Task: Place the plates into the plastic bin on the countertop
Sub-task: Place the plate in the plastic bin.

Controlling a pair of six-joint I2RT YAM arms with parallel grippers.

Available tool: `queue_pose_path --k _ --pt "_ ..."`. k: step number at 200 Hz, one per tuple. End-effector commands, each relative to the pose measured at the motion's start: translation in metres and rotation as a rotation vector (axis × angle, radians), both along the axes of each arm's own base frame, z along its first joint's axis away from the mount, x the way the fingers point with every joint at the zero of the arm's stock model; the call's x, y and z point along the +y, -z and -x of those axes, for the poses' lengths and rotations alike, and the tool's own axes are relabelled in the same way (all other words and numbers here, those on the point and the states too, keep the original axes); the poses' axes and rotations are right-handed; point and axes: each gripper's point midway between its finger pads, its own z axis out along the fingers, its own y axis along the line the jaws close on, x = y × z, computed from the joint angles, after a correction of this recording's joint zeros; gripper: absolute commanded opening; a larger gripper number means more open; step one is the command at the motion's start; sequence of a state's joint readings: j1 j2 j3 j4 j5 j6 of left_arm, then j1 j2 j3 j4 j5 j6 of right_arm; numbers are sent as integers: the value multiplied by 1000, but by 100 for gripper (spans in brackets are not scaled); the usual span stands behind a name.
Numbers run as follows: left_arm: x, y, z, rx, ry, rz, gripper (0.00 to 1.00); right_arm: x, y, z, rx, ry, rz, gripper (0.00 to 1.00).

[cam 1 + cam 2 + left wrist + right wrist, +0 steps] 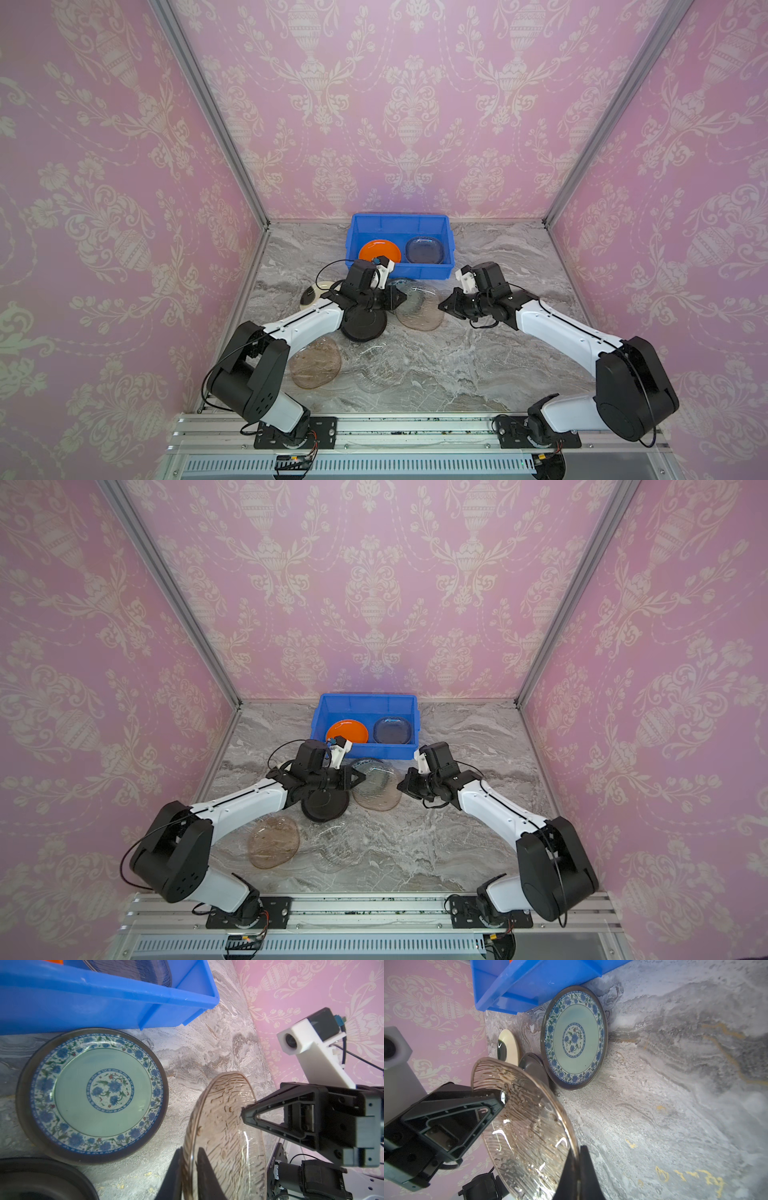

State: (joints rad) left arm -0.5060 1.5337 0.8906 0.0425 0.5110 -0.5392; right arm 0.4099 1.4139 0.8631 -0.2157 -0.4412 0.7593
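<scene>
Both jaws clamp the brownish plate (419, 311): left gripper (190, 1167) one rim; right gripper (578, 1172) the opposite. Lower centre, clear plate (376, 368) barely shows.

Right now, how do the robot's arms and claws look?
The left arm and right arm have white shells, black joints and thin black cables. The left claw and right claw are black, with triangular open-frame fingers; a white camera block sits on each wrist.

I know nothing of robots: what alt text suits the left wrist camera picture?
A brownish see-through plate is pinched at opposite edges by the left gripper and the right gripper. Beside it, a teal-patterned plate lies on the marble countertop next to the blue bin.
</scene>
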Motion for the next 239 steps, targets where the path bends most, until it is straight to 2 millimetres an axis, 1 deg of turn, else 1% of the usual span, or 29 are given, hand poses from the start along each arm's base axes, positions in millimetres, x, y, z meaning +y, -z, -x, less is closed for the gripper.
queue_pose_path --k 1,11,22,33,40,49,56,64,78,95,118,141,145,163,174,177,187,210,239 --pt "0 -1 -6 -16 6 -29 10 8 -19 -16 -63 -25 -31 3" --pt "0 0 -8 -17 1 -34 5 8 -20 -20 -68 -21 -36 4" --pt "2 0 -12 -15 -5 -37 0 7 -22 -24 -69 -17 -39 10" --pt "4 -1 -15 -14 -15 -37 0 5 -24 -28 -67 -9 -42 14" --pt "5 -3 -18 -14 -25 -32 0 1 -25 -31 -66 1 -43 19" --pt "7 -7 -24 -16 -41 -16 0 -4 -27 -34 -68 13 -41 23" --pt "9 -11 -29 -20 -57 8 0 -10 -30 -37 -74 31 -40 31" --pt "12 -19 -38 -32 -78 44 0 -18 -33 -41 -84 59 -39 34" --pt "17 -31 -57 -43 -123 103 0 -34 -43 -48 -113 118 -53 35" --pt "19 -48 -80 -65 -146 154 0 -49 -55 -55 -141 167 -70 36" --pt "20 -70 -114 -113 -162 153 0 -62 -69 -64 -171 204 -72 36" --pt "18 -82 -154 -129 -180 129 0 -74 -76 -74 -186 244 -78 37" --pt "18 -80 -160 -125 -185 121 0 -75 -76 -76 -186 250 -82 37" --pt "13 -83 -189 -127 -184 107 0 -77 -76 -84 -179 262 -104 37" --pt "9 -73 -204 -107 -187 86 0 -78 -75 -87 -174 268 -111 37" --pt "8 -74 -208 -107 -186 86 0 -78 -75 -88 -173 268 -112 37" --pt "5 -67 -220 -84 -187 88 0 -78 -74 -90 -172 271 -117 37" --pt "-8 -52 -236 -46 -169 119 0 -78 -72 -93 -165 275 -123 37" --pt "-12 -31 -248 -11 -169 113 0 -79 -69 -95 -158 280 -127 37"
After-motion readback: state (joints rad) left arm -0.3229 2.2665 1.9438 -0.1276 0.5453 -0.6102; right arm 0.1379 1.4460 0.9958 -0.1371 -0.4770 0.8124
